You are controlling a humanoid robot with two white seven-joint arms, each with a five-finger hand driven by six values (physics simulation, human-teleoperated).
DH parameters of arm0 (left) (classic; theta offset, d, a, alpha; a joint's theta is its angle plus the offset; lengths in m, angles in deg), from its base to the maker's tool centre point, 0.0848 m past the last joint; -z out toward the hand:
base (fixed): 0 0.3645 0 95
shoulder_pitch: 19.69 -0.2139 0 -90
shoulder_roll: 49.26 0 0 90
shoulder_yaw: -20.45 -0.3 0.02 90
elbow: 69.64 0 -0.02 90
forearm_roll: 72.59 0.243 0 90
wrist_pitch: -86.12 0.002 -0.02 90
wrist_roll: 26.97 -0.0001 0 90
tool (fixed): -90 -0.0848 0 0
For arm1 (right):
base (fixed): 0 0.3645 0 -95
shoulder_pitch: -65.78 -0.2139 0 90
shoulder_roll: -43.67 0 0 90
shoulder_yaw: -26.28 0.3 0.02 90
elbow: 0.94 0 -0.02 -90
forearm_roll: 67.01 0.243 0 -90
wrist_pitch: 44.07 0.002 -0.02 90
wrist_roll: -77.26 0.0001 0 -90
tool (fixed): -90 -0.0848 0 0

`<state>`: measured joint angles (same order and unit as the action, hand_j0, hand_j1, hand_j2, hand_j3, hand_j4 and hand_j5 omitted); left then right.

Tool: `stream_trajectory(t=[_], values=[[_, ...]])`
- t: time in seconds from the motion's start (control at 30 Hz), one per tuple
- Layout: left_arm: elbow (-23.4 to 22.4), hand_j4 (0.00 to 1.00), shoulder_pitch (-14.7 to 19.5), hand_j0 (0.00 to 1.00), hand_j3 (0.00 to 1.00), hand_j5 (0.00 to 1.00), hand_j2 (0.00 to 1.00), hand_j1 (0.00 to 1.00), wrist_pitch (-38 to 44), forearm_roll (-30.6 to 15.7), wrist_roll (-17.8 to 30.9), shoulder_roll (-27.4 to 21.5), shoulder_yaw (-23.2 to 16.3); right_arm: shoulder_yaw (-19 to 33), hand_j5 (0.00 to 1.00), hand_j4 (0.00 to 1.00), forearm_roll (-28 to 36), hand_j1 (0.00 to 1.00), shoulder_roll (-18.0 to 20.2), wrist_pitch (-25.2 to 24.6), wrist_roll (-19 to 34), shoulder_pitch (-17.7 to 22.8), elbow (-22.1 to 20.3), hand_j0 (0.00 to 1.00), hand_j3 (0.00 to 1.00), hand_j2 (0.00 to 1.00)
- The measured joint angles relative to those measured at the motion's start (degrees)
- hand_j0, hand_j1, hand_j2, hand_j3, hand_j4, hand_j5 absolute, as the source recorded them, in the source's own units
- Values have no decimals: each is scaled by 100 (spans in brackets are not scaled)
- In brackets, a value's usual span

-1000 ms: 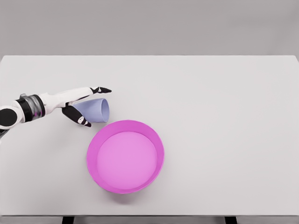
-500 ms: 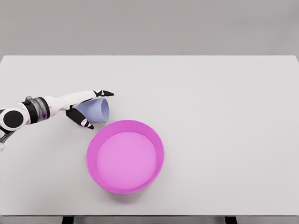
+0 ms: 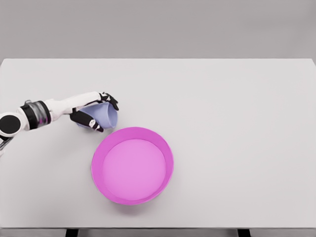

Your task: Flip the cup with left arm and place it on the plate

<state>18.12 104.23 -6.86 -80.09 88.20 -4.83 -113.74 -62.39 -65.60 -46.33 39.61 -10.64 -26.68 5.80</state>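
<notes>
One arm only in view, reaching in from the far left edge, white with a dark wrist band. Left hand (image 3: pixel 95 112) curled around the cup (image 3: pixel 105 116), dark fingers (image 3: pixel 110 100) hooked over the top side and thumb tucked below, so pinching the pale blue cup between them. Cup lying on its side on the table (image 3: pixel 237 123), mouth apparently turned rightward, just up and left of the plate (image 3: pixel 132 165) and near its rim but not touching it, as far as can be told. Right arm nowhere in sight.

Probably the grasp stage, flip and placing not yet done. Best to firm the hold evenly around the cup wall before lifting, since a thin cone can squirt out of a lopsided squeeze. Then lift clear of the table, roll the wrist until upright, and carry over the raised pink rim rather than dragging across it. Worth lowering toward the plate's middle, away from the wall.

Further right, only plain pale tabletop, smooth and bare-looking, likely slippery for a tipped cup. Behind, flat grey backdrop; dark table legs peeking at the bottom edge.
</notes>
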Motion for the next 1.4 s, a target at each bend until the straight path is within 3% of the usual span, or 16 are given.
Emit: stream_trajectory(t=[0.2, 0.4, 0.6, 0.77, 0.9, 1.0, 1.23, 1.4], values=[[177, 50, -53, 50, 50, 50, 50, 50, -527, -444, 3, -304, 262, 0, 100, 100, 0, 100, 0, 0, 0, 0, 0, 100, 100, 100], [780, 51, -729, 51, 51, 51, 51, 51, -1040, -1015, 20, -531, 916, 0, 100, 100, 0, 100, 0, 0, 0, 0, 0, 100, 100, 100], [1095, 52, -756, 52, 52, 52, 52, 52, -1772, -1702, 41, -666, 1289, 0, 100, 100, 0, 100, 0, 0, 0, 0, 0, 100, 100, 100], [1274, 53, -940, 53, 53, 53, 53, 53, -2341, -2245, 24, -613, 1357, 0, 100, 100, 0, 100, 0, 0, 0, 0, 0, 100, 100, 100], [1308, 55, -1160, 55, 55, 55, 55, 55, -2625, -2624, 11, -267, 1354, 0, 100, 100, 0, 100, 0, 0, 0, 0, 0, 100, 100, 100], [1316, 55, -1283, 55, 55, 55, 55, 55, -2685, -2933, 6, -14, 1349, 0, 100, 100, 0, 100, 0, 0, 0, 0, 0, 100, 100, 100], [1325, 55, -1626, 55, 55, 55, 55, 55, -2673, -4143, 0, 177, 1312, 0, 100, 100, 0, 100, 0, 0, 0, 0, 0, 100, 100, 100], [1329, 55, -1696, 55, 55, 55, 55, 55, -2697, -4482, 30, 319, 1192, 0, 100, 100, 0, 100, 0, 0, 0, 0, 0, 100, 100, 100]])
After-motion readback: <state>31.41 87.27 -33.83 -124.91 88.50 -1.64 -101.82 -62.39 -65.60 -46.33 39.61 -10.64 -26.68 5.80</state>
